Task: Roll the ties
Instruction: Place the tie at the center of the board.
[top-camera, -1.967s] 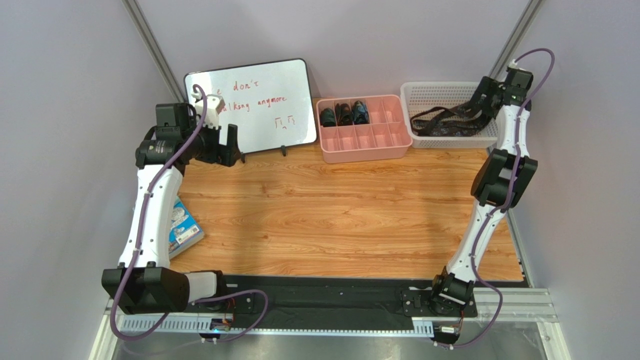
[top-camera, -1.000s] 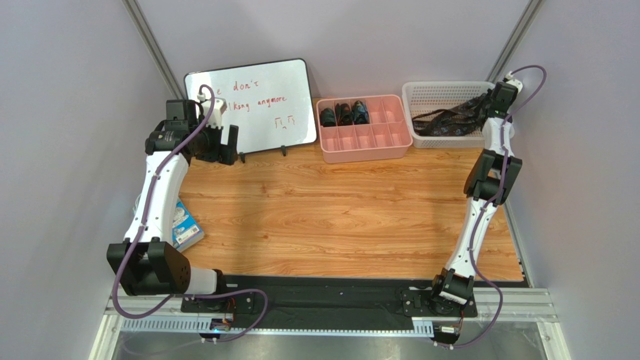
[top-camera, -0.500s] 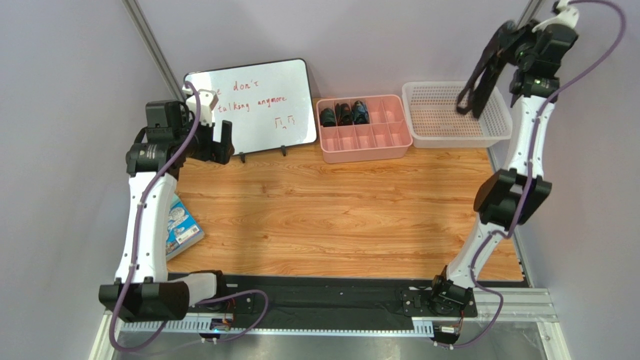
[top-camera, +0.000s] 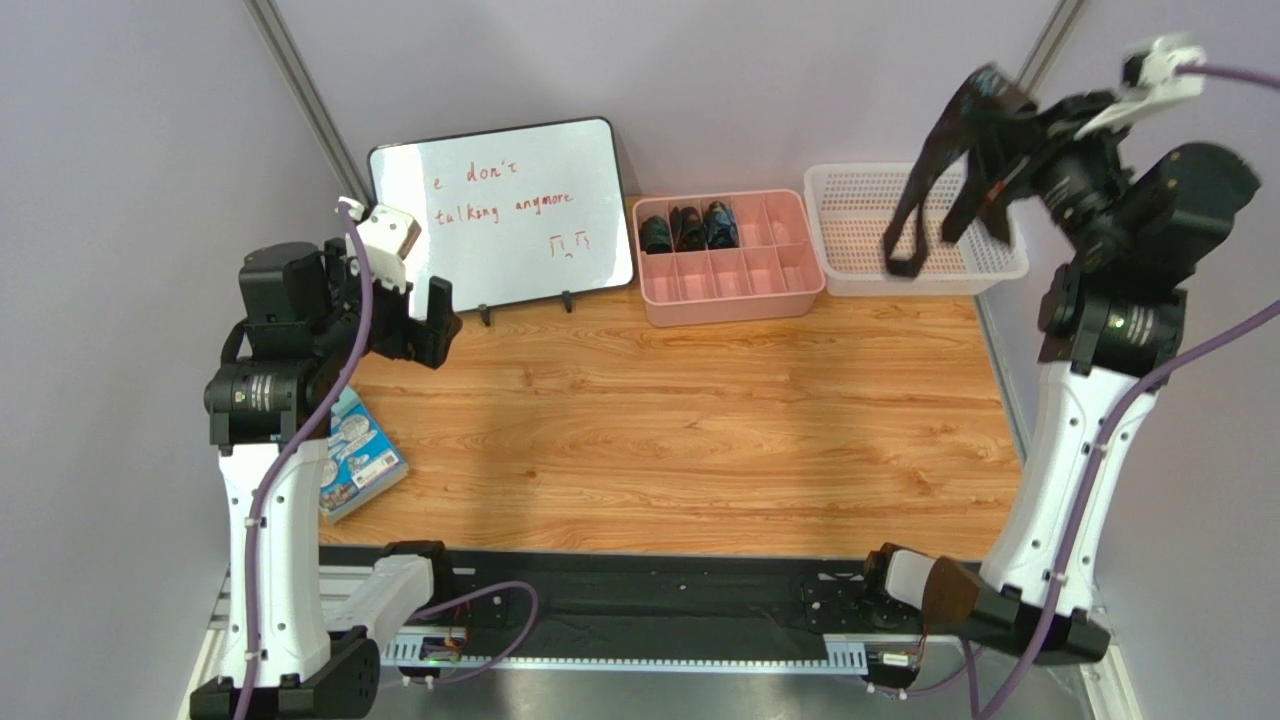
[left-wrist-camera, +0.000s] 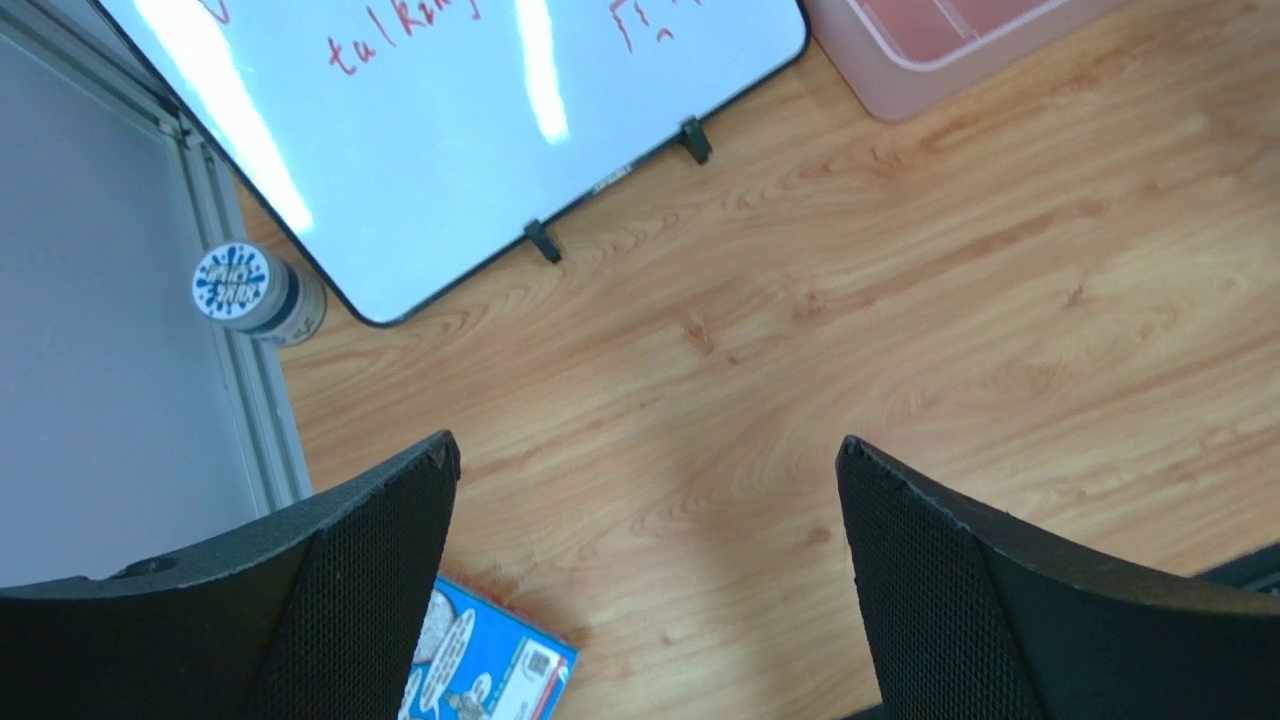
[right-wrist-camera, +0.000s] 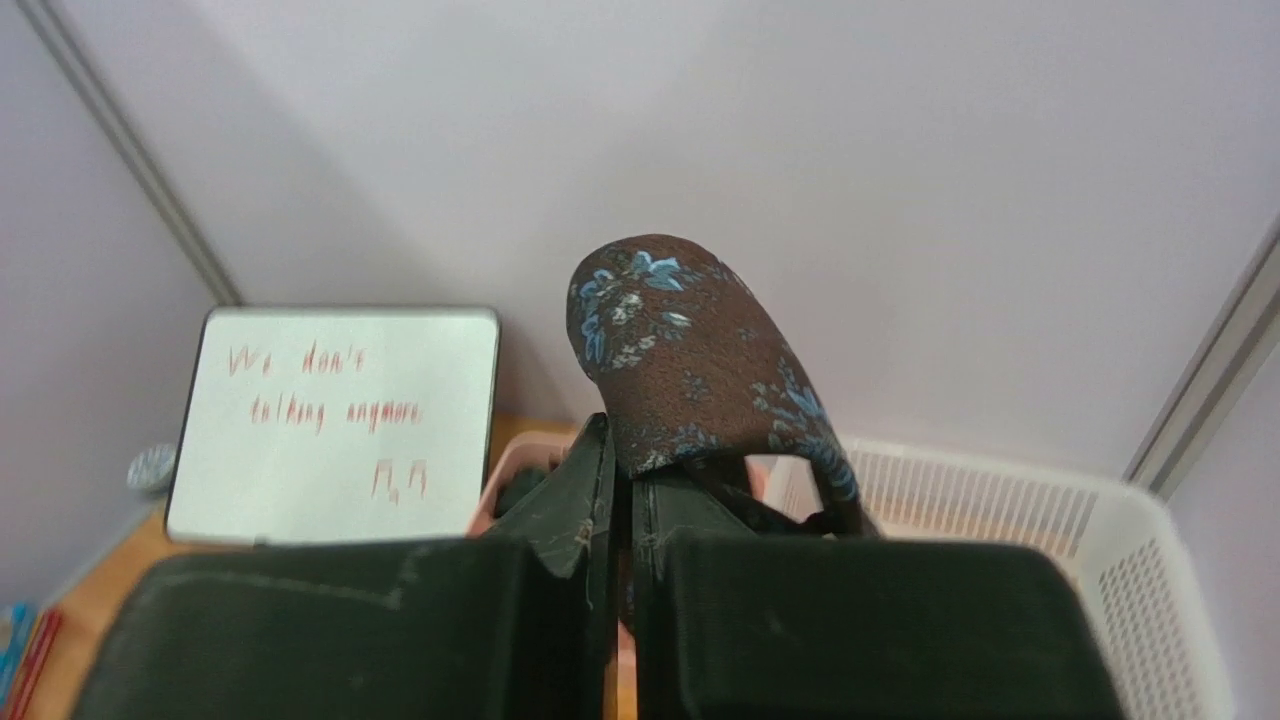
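My right gripper (top-camera: 984, 93) is raised high above the white basket (top-camera: 995, 267), shut on a tie (top-camera: 935, 177) that hangs down in long dark strands. In the right wrist view the tie (right-wrist-camera: 684, 353) is dark brown with blue flowers and folds over the closed fingertips (right-wrist-camera: 598, 458). Three rolled ties (top-camera: 688, 228) sit as dark coils in the back-left cells of the pink tray (top-camera: 751, 288). My left gripper (top-camera: 428, 323) hovers open over the table's left side; its jaws (left-wrist-camera: 646, 458) stand wide apart with only wood between them.
A whiteboard (top-camera: 511, 203) with red writing leans at the back left. A blue booklet (top-camera: 358, 450) lies at the table's left edge, under my left arm. A small round jar (left-wrist-camera: 248, 293) stands beside the whiteboard's corner. The wooden table (top-camera: 676, 420) spans the middle.
My right gripper has lifted the tie out of the basket and raised it high. My left arm has drawn back from the whiteboard, staying open.
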